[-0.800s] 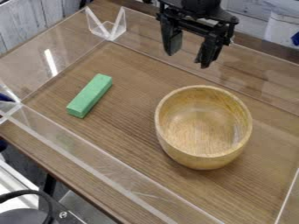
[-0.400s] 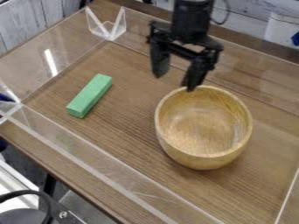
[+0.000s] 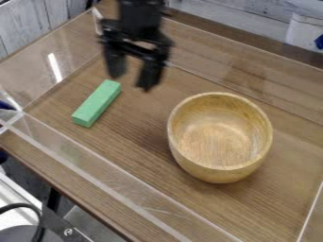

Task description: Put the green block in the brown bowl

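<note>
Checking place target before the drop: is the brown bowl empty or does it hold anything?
Empty. The brown bowl shows bare wood inside; the green block lies on the table beside it.

The wooden tabletop [image 3: 132, 161] fills most of the view. At nine o'clock, by the table's left edge, lies a small blue-and-white thing [image 3: 9, 112] — too cut off to name. Black cables [image 3: 28, 194] run toward seven o'clock, and at two o'clock — along the right border — something blue [image 3: 319, 43] is only partly visible.
</note>
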`<state>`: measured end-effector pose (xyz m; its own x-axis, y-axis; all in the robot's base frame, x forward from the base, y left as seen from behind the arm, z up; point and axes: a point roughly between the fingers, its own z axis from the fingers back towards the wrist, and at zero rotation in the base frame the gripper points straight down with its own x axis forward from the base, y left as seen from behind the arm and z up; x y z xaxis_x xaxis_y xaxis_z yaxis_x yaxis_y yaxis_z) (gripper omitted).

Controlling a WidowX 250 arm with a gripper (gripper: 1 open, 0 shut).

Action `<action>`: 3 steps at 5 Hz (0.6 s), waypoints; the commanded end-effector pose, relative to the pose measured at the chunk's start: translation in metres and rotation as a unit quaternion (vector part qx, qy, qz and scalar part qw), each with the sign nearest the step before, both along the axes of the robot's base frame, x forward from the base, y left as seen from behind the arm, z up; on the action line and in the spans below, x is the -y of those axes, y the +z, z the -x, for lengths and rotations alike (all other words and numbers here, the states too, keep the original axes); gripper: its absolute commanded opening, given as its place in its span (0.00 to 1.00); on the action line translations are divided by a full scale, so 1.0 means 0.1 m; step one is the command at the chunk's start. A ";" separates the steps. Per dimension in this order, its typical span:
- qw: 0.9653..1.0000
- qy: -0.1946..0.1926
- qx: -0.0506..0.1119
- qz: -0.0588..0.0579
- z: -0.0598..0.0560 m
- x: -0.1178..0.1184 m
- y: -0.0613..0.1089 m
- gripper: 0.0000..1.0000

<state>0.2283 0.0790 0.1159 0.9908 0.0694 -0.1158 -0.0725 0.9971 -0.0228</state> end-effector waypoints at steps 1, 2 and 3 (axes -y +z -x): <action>0.999 0.013 0.028 -0.015 0.08 -0.33 0.08 1.00; 0.999 0.030 0.023 -0.018 0.16 -0.52 -0.04 1.00; 0.999 0.034 0.013 -0.019 0.20 -0.59 -0.19 1.00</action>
